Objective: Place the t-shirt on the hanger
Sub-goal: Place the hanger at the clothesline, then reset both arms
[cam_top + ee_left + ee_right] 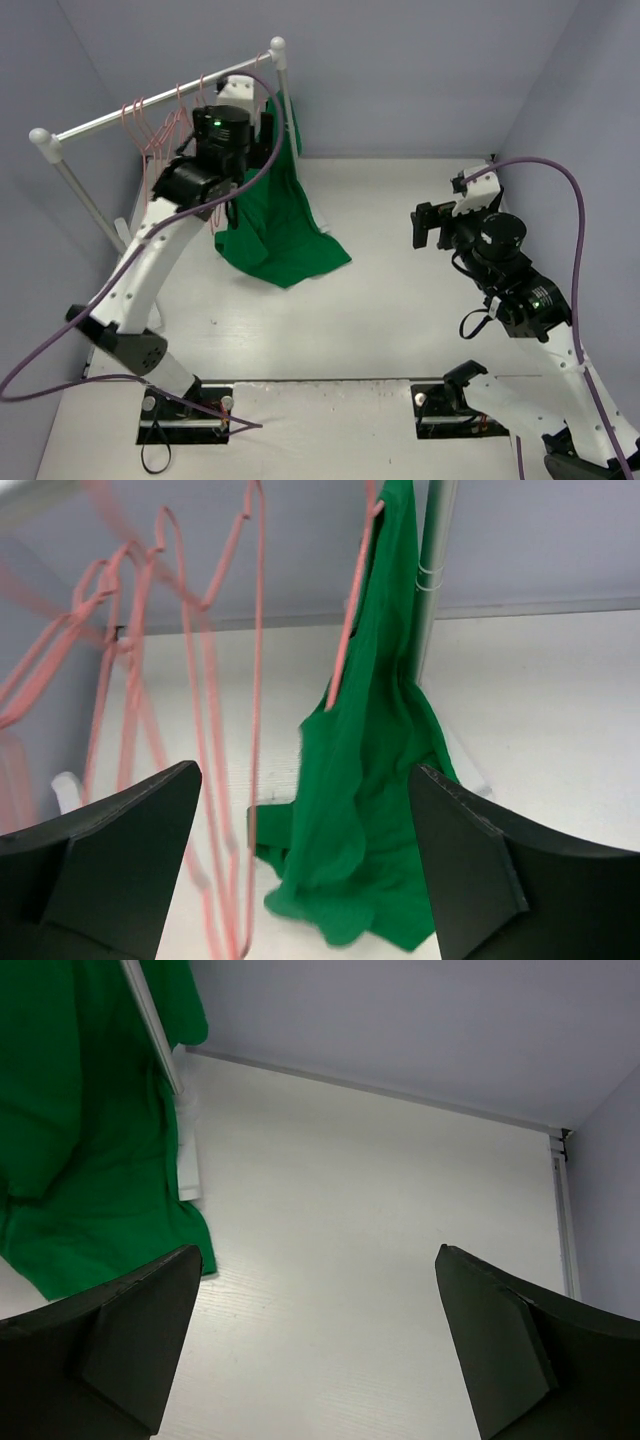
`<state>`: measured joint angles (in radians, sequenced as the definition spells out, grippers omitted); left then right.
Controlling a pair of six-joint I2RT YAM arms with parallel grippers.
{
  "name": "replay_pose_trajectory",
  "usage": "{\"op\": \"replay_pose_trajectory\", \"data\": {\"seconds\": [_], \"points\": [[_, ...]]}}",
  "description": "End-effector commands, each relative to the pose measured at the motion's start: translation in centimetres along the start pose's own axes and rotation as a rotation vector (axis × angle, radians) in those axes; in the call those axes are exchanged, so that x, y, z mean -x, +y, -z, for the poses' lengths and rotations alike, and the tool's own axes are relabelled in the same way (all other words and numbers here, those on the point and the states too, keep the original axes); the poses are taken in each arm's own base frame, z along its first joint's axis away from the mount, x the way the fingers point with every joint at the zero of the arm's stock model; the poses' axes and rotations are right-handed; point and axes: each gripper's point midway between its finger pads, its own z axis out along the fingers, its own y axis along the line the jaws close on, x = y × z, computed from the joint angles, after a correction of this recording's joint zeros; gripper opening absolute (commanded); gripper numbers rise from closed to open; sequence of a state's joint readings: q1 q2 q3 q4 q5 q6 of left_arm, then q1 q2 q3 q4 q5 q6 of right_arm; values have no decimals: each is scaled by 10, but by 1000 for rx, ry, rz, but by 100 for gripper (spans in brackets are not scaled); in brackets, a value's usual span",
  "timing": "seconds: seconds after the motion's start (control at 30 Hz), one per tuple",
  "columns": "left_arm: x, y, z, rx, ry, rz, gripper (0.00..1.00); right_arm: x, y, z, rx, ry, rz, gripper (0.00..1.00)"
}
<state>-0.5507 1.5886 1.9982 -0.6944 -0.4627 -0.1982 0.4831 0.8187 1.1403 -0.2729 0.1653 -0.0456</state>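
- Lilac walls (400, 70) close in a white table (400, 300). Both arm bases sit at 6 o'clock in the overhead view.
- White rack bar (150, 108) with round knobs (278, 45) at each end runs from about 9 o'clock to 11 o'clock, raised above the table.
- t-shirt (280, 235): bright green, plain. It hangs at the 11 o'clock end of the rack, just beside the rack post (432, 570). Its lower part lies pooled on the table, spreading from the post toward 5 o'clock.
- hanger (350, 620): thin pink wire running down along the shirt's upper edge and touching the fabric. Its top leaves the left wrist view. How much of the wire sits inside the garment cannot be told.
- Other hangers (200, 680): several alike, bare, on the bar to the 9 o'clock side of the shirt. The nearest ones are blurred.
- left gripper (305, 767): raised at the rack, fingers spread wide with nothing between them. Shirt and wires lie beyond the fingertips, not touching. From overhead it is mostly hidden under its own wrist.
- right gripper (318, 1250): at 3 o'clock, well apart from the shirt. Fingers are spread wide and empty, pointing toward the back wall. Green fabric fills the left edge of its view.
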Motion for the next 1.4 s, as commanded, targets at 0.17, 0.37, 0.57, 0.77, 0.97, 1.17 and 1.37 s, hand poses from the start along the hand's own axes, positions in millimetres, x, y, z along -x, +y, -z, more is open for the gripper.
{"op": "replay_pose_trajectory", "data": {"seconds": [0.17,0.37,0.57,0.77,0.97,1.17,1.37], "points": [[22,103,154,15,-273,78,84,22,-31,28,-134,-137,-47,100],[-48,161,203,137,-232,63,87,16,-45,46,-191,-167,-51,100],[-112,191,222,212,-146,56,88,10,-52,47,-227,-158,-32,100],[-139,200,228,237,-108,53,88,3,-40,45,-165,-163,-35,100],[-142,199,225,245,-96,54,88,-1,-41,39,-176,-142,-16,100],[-137,194,220,236,-77,21,88,-3,-48,38,-222,-146,-34,100],[-137,194,218,245,-72,23,88,-2,-48,34,-228,-136,-21,100]]}}
